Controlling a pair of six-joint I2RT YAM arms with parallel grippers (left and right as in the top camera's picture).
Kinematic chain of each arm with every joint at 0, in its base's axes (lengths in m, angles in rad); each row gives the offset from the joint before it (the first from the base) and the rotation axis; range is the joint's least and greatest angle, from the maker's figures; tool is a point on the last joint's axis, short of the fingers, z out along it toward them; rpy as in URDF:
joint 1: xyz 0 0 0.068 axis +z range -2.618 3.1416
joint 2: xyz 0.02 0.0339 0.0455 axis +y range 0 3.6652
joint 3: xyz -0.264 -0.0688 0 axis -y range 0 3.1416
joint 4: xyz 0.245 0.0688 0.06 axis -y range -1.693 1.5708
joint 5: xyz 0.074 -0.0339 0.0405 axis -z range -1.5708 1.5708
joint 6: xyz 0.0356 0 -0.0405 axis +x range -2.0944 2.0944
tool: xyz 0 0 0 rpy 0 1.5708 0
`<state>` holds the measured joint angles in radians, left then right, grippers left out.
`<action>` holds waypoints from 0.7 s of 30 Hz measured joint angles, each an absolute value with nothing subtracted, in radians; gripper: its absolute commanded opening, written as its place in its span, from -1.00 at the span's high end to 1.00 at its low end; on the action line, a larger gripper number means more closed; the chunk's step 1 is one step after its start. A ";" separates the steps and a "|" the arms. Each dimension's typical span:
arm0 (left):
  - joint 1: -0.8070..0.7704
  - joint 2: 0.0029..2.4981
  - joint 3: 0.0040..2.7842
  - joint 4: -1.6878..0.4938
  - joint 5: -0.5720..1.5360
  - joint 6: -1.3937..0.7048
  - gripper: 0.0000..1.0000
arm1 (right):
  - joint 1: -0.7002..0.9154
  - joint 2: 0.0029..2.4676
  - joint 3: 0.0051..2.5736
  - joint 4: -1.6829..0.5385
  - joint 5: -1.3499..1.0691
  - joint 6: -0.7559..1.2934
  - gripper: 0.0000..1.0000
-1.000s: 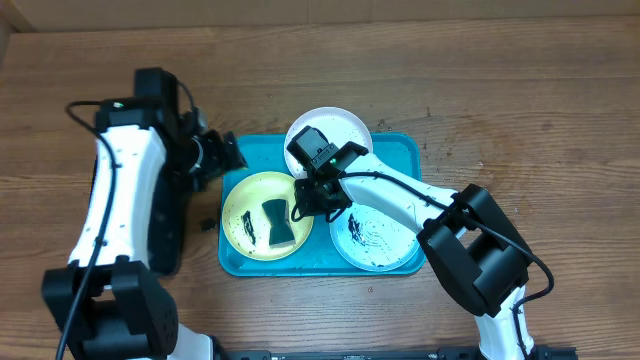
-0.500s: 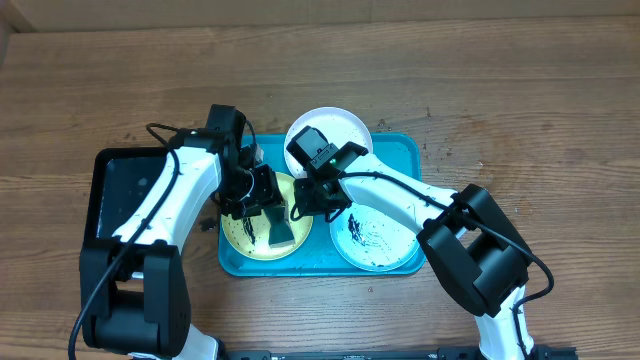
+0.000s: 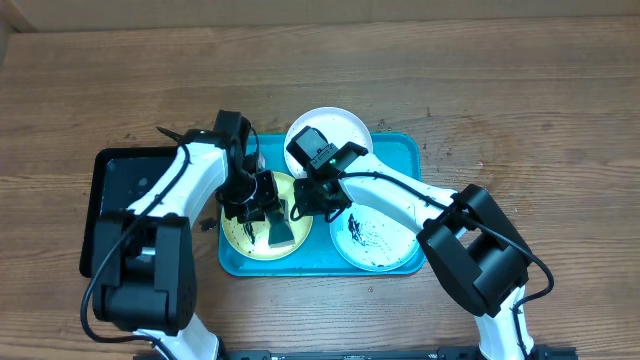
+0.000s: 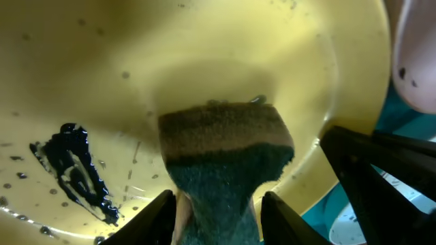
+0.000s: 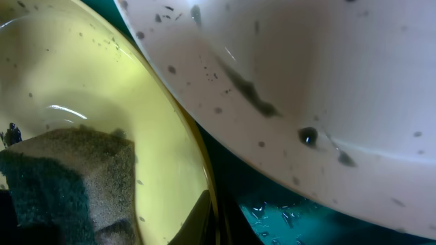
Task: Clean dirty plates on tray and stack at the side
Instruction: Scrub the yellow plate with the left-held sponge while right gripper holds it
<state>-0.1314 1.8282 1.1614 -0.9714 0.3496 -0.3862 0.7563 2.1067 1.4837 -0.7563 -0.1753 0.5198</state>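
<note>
The blue tray lies in the middle of the wooden table, with a black tray just beside it on the left. Three plates sit on the blue tray: the yellow plate at its left end, a white plate at its right end, and another white plate at the back, reaching out over the tray's far rim. The left claw is down inside the yellow plate and part open around a sponge, which is narrow between its fingers with its free end pressed onto the plate. A black smear lies on the plate just left of the sponge. The right claw is closed on the yellow plate's right rim, where it meets the white plate at the back. The white plate at the right end has black smears on its centre.
</note>
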 measured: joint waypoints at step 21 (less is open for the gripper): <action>-0.179 1.835 1.089 -0.907 0.340 -0.417 0.66 | 0.756 2.107 1.484 -0.756 -0.175 0.521 0.92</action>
<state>-0.1791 1.8347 1.0885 -0.9070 0.3405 -0.4171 0.7563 2.1067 1.4837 -0.7563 -0.1753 0.5205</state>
